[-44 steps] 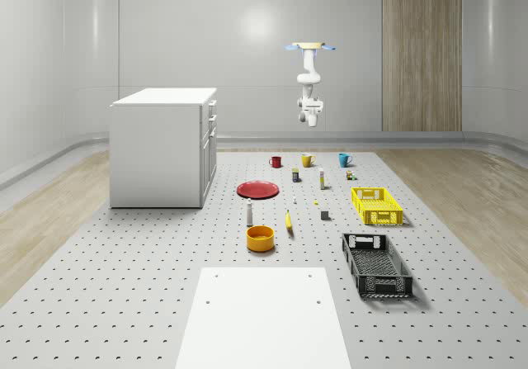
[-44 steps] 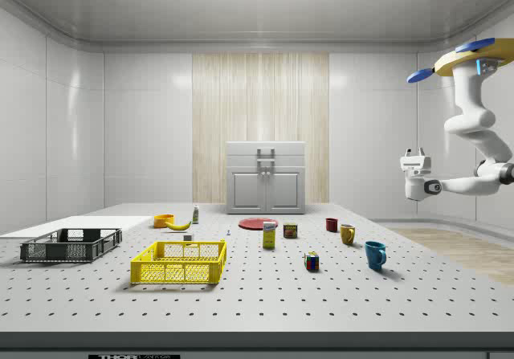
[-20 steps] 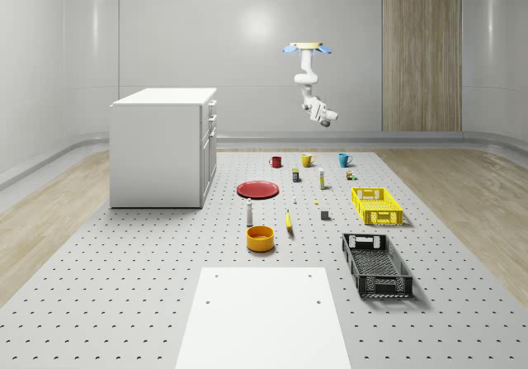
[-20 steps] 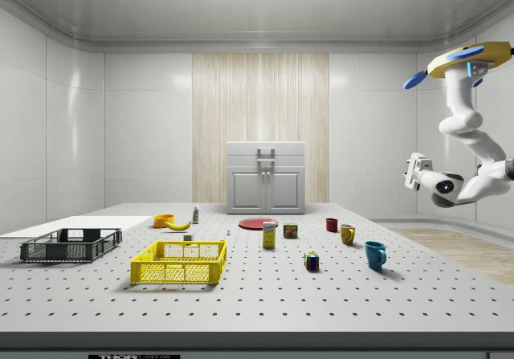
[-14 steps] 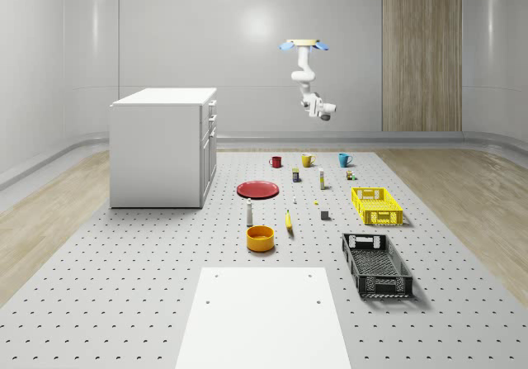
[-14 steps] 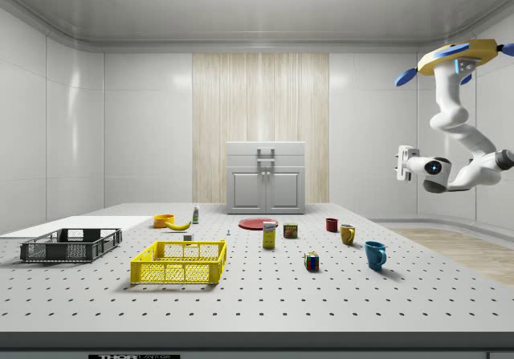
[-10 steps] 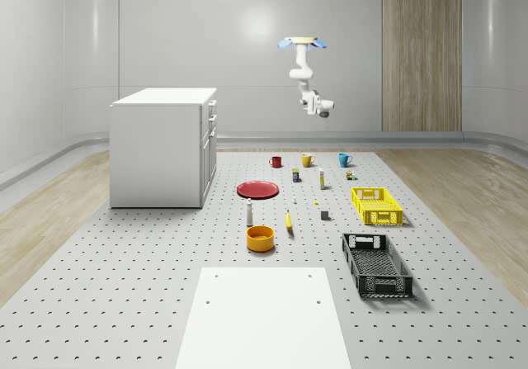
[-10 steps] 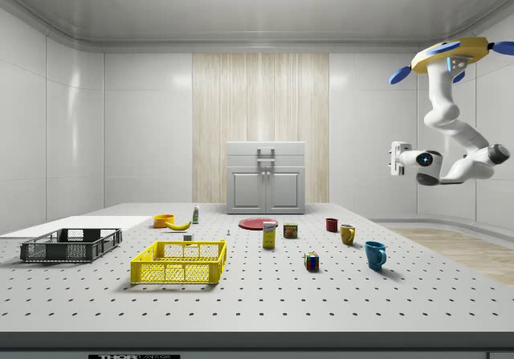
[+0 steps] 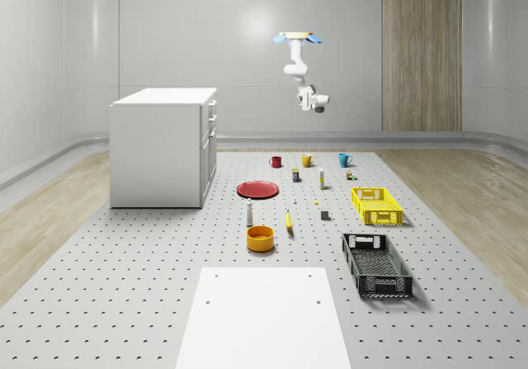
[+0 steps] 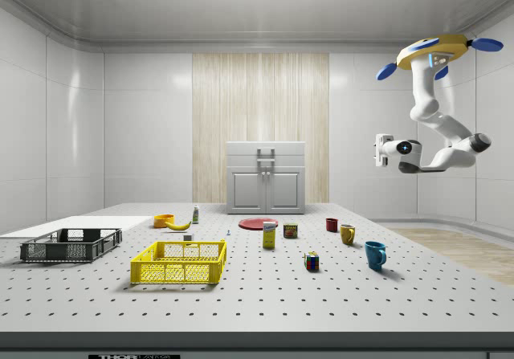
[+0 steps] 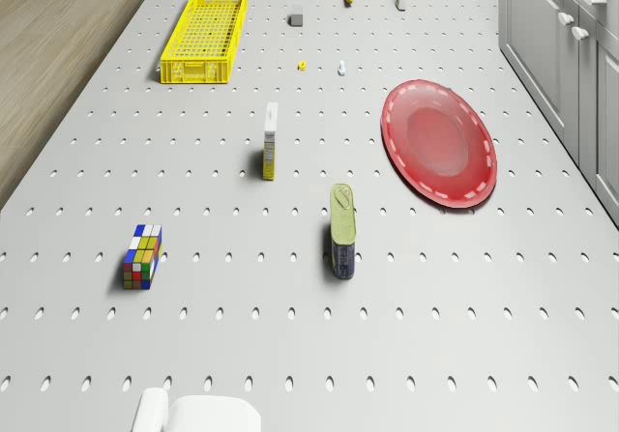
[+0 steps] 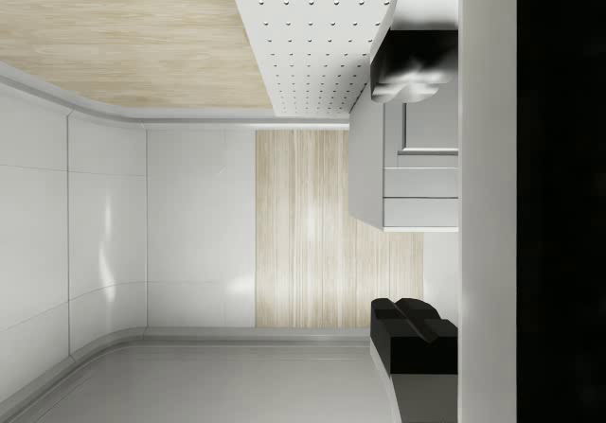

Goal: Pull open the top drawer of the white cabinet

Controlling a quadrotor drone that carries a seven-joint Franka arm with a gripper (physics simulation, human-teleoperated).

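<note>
We count three ceramic mugs: one red mug (image 9: pixel 275 162), one yellow mug (image 9: pixel 307 160) and one blue mug (image 9: pixel 344 159). We count two slatted plastic crates: one yellow crate (image 9: pixel 377 205) and one black crate (image 9: pixel 376 264). We find one each of the round red plate (image 9: pixel 257 189), orange bowl (image 9: pixel 260 238), yellow banana (image 9: pixel 289 221), multicoloured puzzle cube (image 11: pixel 142 256), small white bottle (image 9: pixel 250 213) and boxy white cabinet (image 9: pixel 157 150).
</note>
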